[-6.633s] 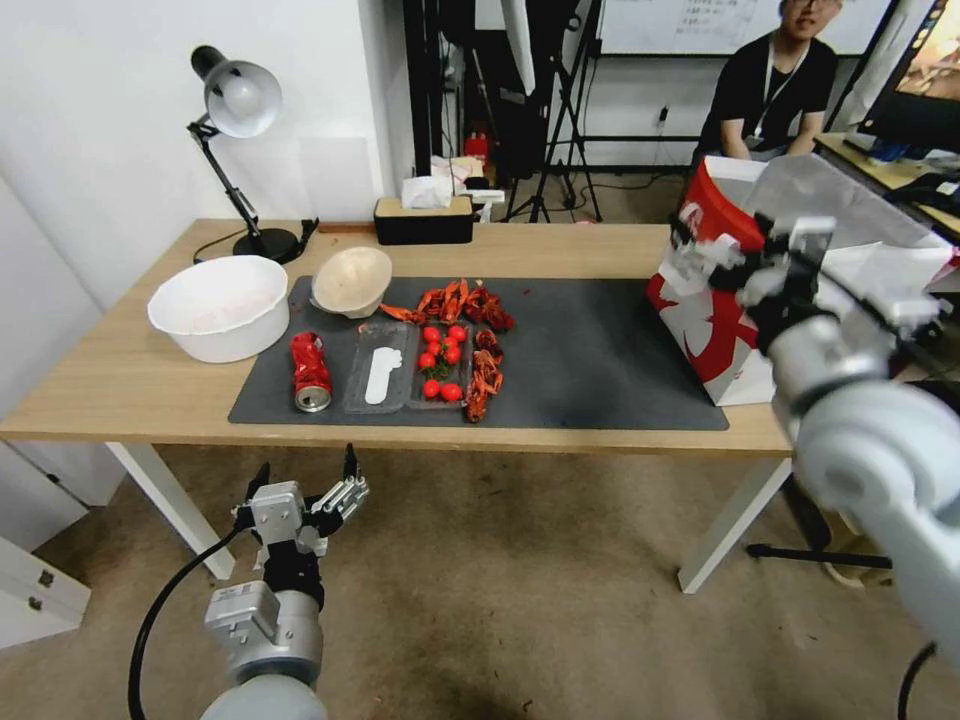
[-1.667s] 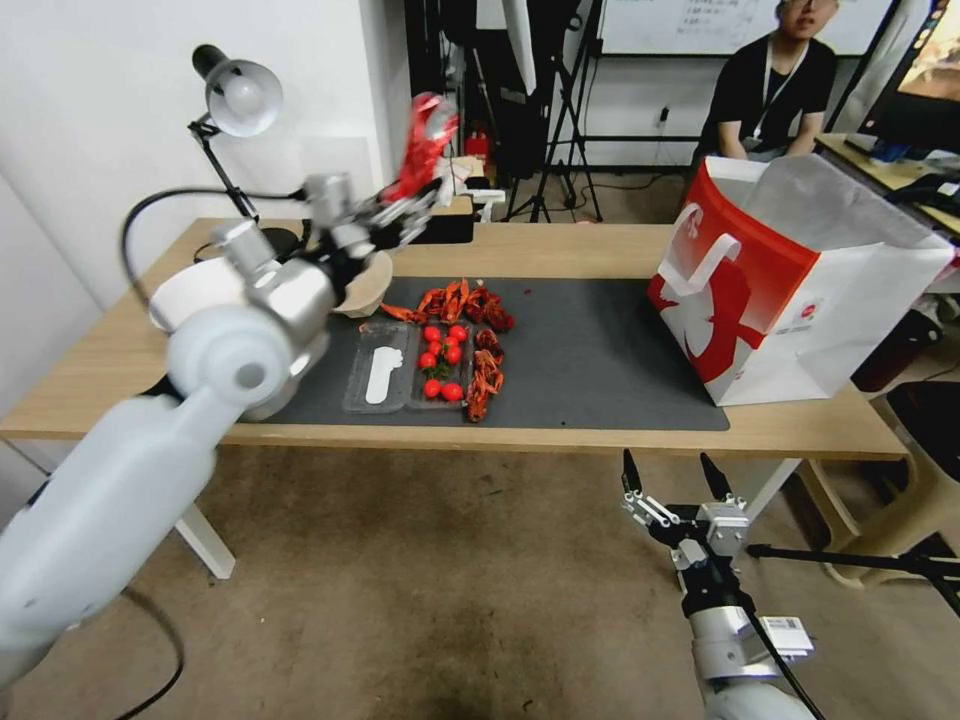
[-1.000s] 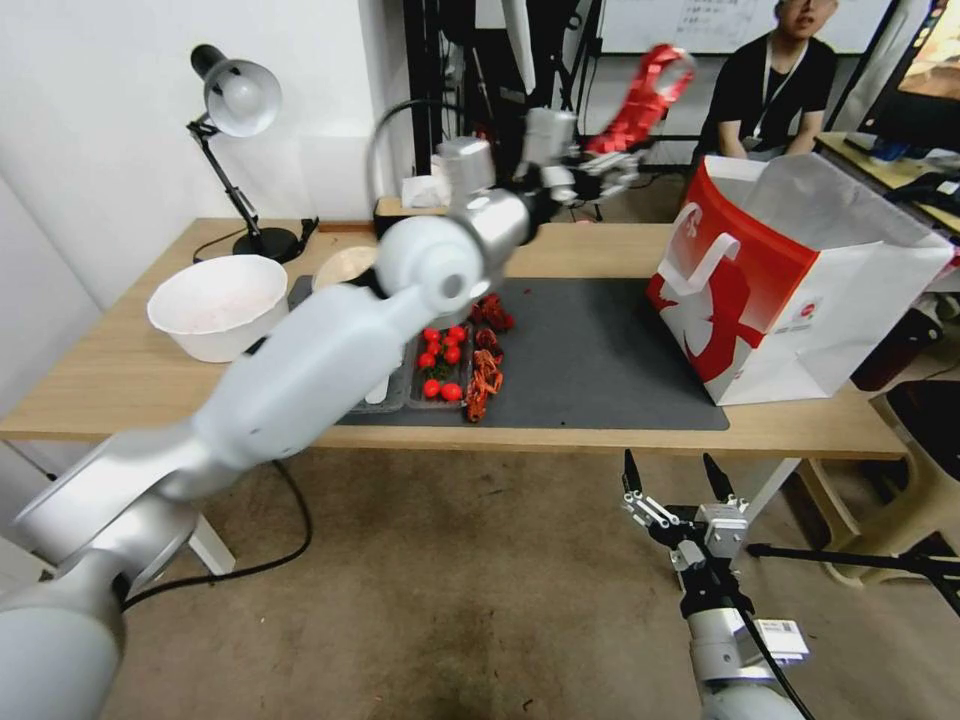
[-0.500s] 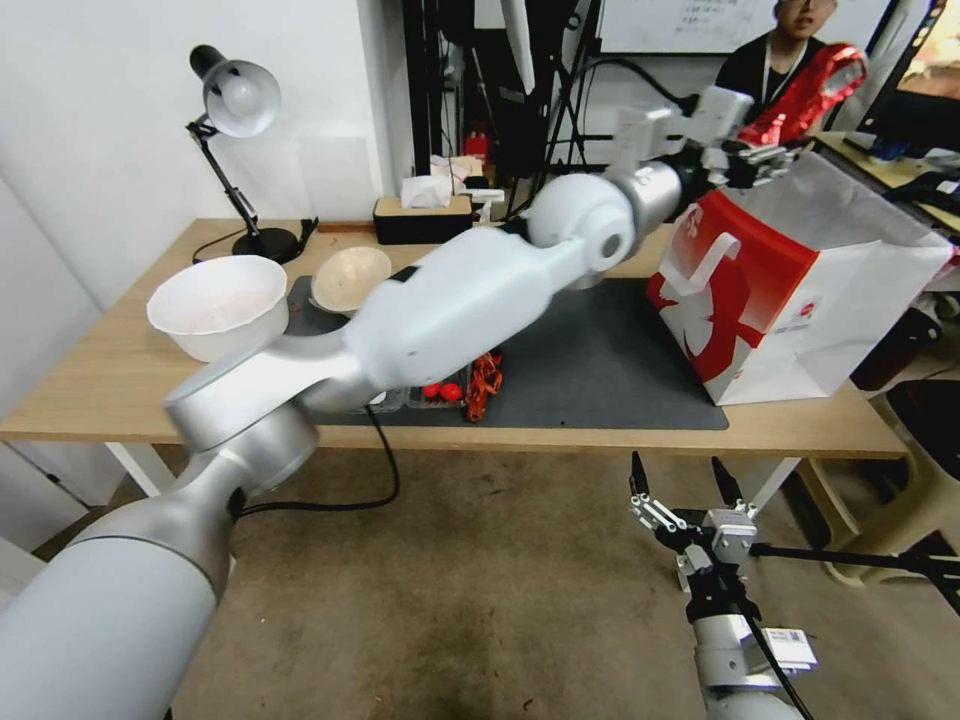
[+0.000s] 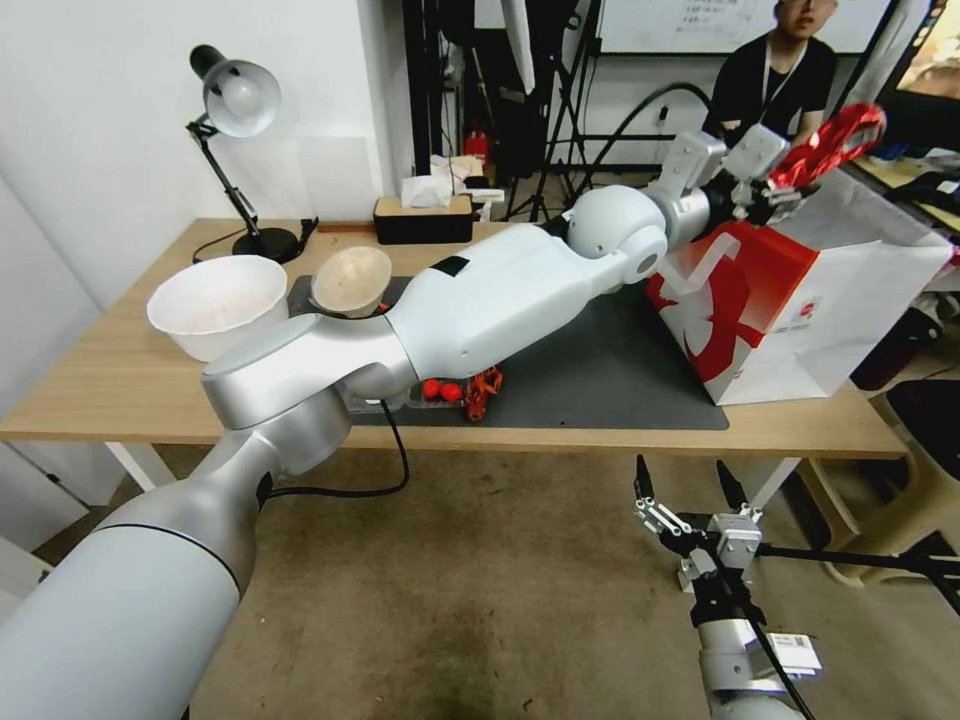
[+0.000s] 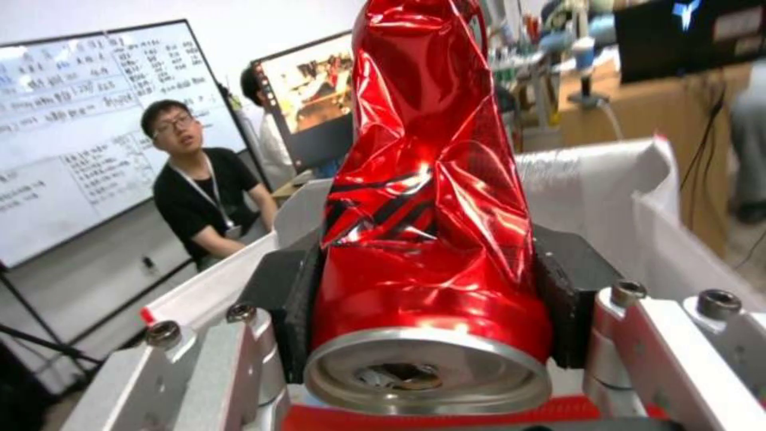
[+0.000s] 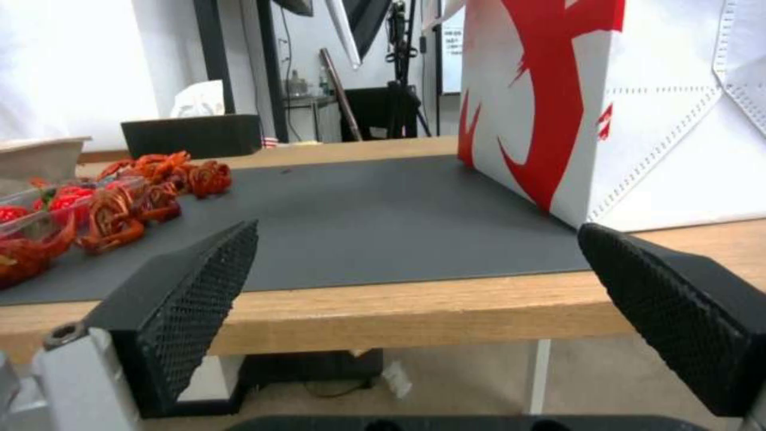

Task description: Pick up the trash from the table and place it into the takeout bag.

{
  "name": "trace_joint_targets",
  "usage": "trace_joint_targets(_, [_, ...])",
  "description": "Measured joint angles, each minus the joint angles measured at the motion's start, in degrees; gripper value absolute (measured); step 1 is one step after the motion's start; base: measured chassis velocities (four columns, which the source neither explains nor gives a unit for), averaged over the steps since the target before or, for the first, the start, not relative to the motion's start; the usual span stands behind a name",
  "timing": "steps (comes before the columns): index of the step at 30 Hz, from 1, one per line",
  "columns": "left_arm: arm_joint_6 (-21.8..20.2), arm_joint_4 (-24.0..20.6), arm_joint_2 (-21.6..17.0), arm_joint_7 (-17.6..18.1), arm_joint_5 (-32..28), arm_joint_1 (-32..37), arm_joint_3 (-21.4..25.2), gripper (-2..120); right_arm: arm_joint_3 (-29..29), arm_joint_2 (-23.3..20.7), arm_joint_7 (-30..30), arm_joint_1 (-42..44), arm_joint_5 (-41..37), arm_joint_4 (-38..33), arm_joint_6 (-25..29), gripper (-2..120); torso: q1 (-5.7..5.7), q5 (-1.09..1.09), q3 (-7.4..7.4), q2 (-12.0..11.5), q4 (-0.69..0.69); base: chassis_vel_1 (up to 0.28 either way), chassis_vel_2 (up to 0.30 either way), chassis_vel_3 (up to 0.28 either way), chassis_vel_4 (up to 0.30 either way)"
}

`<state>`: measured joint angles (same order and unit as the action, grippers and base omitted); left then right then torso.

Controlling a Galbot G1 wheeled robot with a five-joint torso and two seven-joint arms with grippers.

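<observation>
Mia: Head view has the left gripper [image 5: 800,175] up high over the takeout bag [image 5: 800,290]. Its fingers squeeze the crushed red can [image 5: 828,143].

Ben: Is the can heavy?

Mia: It looks light and thin, with sharp, bent folds. The fat end by the rim [image 6: 427,374] seems the best spot to hold.

Ben: What else is around?

Mia: On the table [image 5: 90,385] sit a beige bowl [image 5: 350,280], a white bowl [image 5: 215,300] and red tomatoes [image 5: 440,390]. The bag's white handle [image 5: 705,265] could get in the way. The right gripper [image 5: 690,500] hangs low by the table, wide open, holding nothing.
</observation>
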<state>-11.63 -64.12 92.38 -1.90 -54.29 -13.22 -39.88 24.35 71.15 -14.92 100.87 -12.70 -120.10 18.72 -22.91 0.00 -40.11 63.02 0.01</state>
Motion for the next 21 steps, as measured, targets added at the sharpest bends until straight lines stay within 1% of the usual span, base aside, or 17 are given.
trace_joint_targets(7, [-2.24,-0.06,-0.09,-0.21,5.00,-1.45,-1.30,52,-0.20,-0.09,0.02,-0.13,0.00,-0.05,-0.06,100,0.00,0.00,0.00,0.00,-0.01,0.000,0.000,0.000,0.000])
trace_joint_targets(8, [-2.24,-0.06,-0.09,-0.21,5.00,-1.45,-1.30,52,-0.20,-0.09,0.02,-0.13,0.00,-0.05,-0.06,100,0.00,0.00,0.00,0.00,-0.01,0.000,0.000,0.000,0.000])
trace_joint_targets(9, [-2.37,-0.04,-0.11,-0.52,5.84,-1.79,-1.45,54,-0.20,-0.10,0.02,-0.10,0.00,-0.05,-0.06,100,0.00,0.00,0.00,0.00,0.00,0.000,0.000,0.000,0.000])
trace_joint_targets(10, [-2.47,-0.05,-0.12,-0.59,6.24,-2.05,-1.65,61,-0.18,-0.10,0.03,-0.10,0.00,-0.01,-0.06,100,0.00,0.00,0.00,0.00,0.00,0.000,0.000,0.000,0.000])
trace_joint_targets(11, [-2.47,-0.05,-0.12,-0.59,6.24,-2.05,-1.65,61,-0.18,-0.10,0.03,-0.10,0.00,-0.01,-0.06,100,0.00,0.00,0.00,0.00,0.00,0.000,0.000,0.000,0.000])
trace_joint_targets(13, [-3.30,-0.37,-0.18,-0.60,6.40,-2.28,-1.76,71,-0.17,-0.09,0.05,-0.19,-0.01,0.10,-0.06,100,0.00,0.00,0.00,0.00,-0.01,0.000,0.000,0.000,0.000])
trace_joint_targets(14, [-3.30,-0.37,-0.18,-0.60,6.40,-2.28,-1.76,71,-0.17,-0.09,0.05,-0.19,-0.01,0.10,-0.06,100,0.00,0.00,0.00,0.00,-0.01,0.000,0.000,0.000,0.000])
trace_joint_targets(16, [-3.46,-0.16,-0.21,-0.53,6.40,-2.29,-1.71,83,-0.19,-0.04,0.02,-0.41,-0.02,0.32,-0.06,100,0.00,0.00,0.00,0.00,-0.01,0.000,0.000,0.000,0.000])
trace_joint_targets(17, [-3.46,-0.16,-0.21,-0.53,6.40,-2.29,-1.71,83,-0.19,-0.04,0.02,-0.41,-0.02,0.32,-0.06,100,0.00,0.00,0.00,0.00,-0.01,0.000,0.000,0.000,0.000])
trace_joint_targets(20, [-3.47,-0.18,-0.28,-0.17,6.26,-2.35,-0.95,96,-0.21,-0.10,-0.01,-0.54,-0.04,0.55,-0.08,100,0.00,0.00,0.00,0.00,-0.01,0.000,0.000,0.000,0.000])
trace_joint_targets(21, [-3.47,-0.18,-0.28,-0.17,6.26,-2.35,-0.95,96,-0.21,-0.10,-0.01,-0.54,-0.04,0.55,-0.08,100,0.00,0.00,0.00,0.00,-0.01,0.000,0.000,0.000,0.000])
